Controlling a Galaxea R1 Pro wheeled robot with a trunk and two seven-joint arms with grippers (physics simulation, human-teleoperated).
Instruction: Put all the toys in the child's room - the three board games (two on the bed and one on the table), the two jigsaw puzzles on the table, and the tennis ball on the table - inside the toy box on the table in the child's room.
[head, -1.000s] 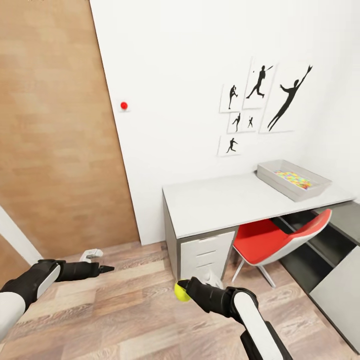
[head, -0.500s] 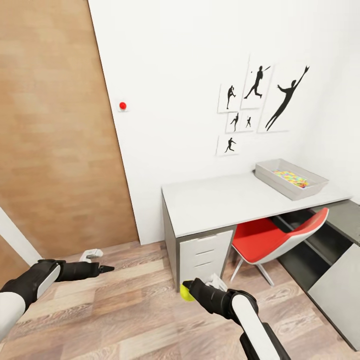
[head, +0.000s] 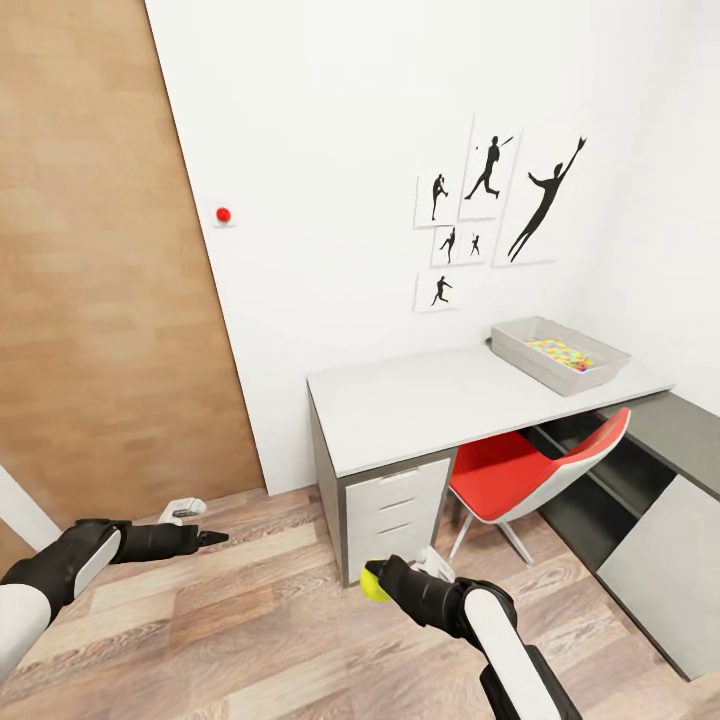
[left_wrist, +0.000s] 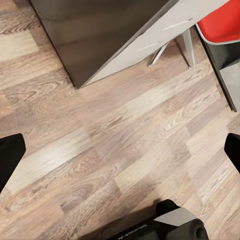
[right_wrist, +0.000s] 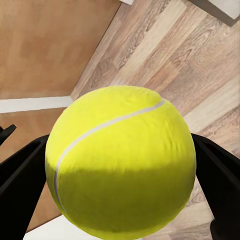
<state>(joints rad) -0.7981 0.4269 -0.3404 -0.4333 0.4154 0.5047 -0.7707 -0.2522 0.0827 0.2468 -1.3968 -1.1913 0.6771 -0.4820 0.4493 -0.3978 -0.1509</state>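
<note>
Tennis ball (right_wrist: 120, 160) pinched in right gripper (head: 378, 580); toy box (head: 557, 354) at table (head: 420, 405) far right corner, ahead-right. Left gripper (left_wrist: 120, 150) spread, empty.

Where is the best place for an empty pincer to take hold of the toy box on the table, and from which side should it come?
Best at the rim of the toy box, on the long wall facing the open desktop of the table. Come from above, one finger inside and one outside. The walls slope and the bin is probably too wide to span, so the thin rim is the only likely grip.
</note>
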